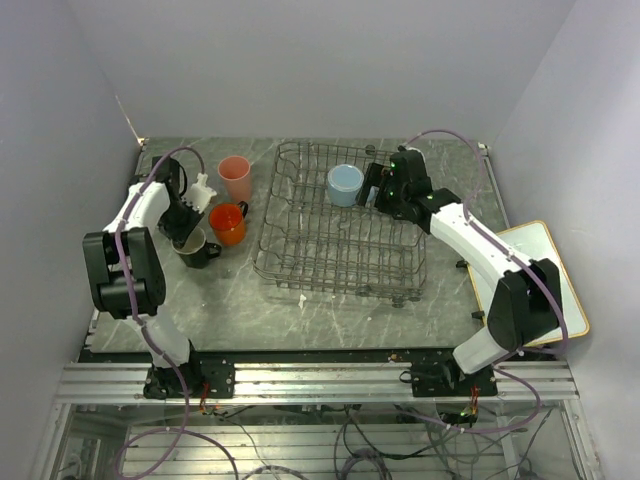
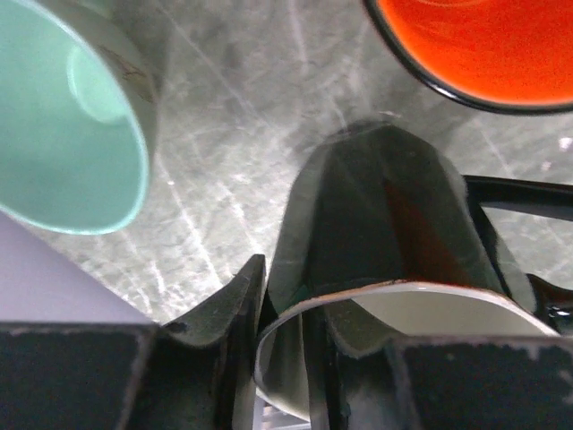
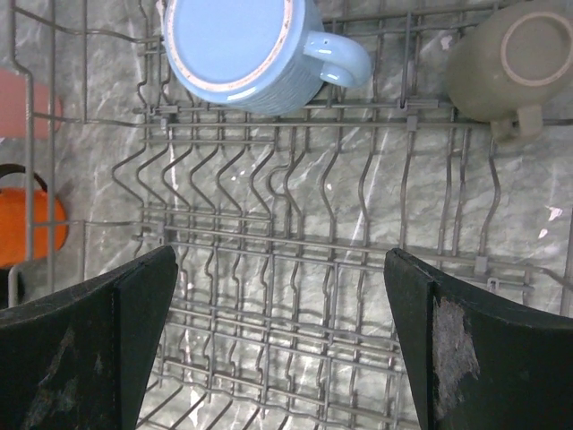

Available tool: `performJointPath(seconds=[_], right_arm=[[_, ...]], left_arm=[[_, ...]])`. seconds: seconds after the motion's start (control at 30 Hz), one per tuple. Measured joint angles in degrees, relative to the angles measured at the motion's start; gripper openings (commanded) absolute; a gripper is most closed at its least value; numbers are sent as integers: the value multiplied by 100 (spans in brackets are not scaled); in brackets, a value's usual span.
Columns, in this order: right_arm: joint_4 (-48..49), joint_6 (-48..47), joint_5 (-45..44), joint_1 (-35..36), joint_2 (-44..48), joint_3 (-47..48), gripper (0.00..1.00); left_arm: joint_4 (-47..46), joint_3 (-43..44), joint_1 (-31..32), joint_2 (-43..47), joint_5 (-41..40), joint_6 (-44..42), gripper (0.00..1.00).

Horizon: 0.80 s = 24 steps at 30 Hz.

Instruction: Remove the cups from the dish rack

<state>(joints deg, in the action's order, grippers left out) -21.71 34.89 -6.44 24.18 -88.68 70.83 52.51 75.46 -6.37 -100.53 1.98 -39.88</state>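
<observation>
The grey wire dish rack [image 1: 330, 262] stands mid-table. A large light-blue mug [image 1: 345, 184] lies upside down in its far part, and shows in the right wrist view [image 3: 237, 45] beside a small beige cup [image 3: 524, 58], also in the rack [image 3: 269, 240]. My right gripper [image 1: 378, 192] is open and empty above the rack floor [image 3: 282, 260]. Left of the rack stand the pink tumbler [image 1: 236, 178], the orange mug [image 1: 228, 223] and the black mug [image 1: 196, 247]. My left gripper [image 1: 187, 228] is slightly open around the black mug's [image 2: 385, 215] rim [image 2: 286, 296]. A mint-green cup [image 2: 63, 125] stands beside it.
A white board with an orange rim [image 1: 548, 280] lies at the right table edge, under the right arm. The orange mug [image 2: 483, 45] sits close to the black mug. Grey walls close in the table at the back and both sides.
</observation>
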Motion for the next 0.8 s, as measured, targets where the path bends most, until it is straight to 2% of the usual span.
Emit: performJointPath(seconds=[0.23, 0.33, 0.5, 0.8], right_arm=[[120, -365, -109, -42, -485, 157, 100], [166, -553, -92, -46, -807, 354, 100], [175, -942, -33, -50, -1440, 962, 100], [-79, -2041, 459, -122, -2623, 2286, 100]], left_arm=[[-184, 13, 37, 98, -306, 4, 44], [-90, 210, 42, 278, -306, 7, 58], [127, 1051, 46, 675, -293, 44, 83], [782, 2127, 68, 1482, 304, 208, 83]])
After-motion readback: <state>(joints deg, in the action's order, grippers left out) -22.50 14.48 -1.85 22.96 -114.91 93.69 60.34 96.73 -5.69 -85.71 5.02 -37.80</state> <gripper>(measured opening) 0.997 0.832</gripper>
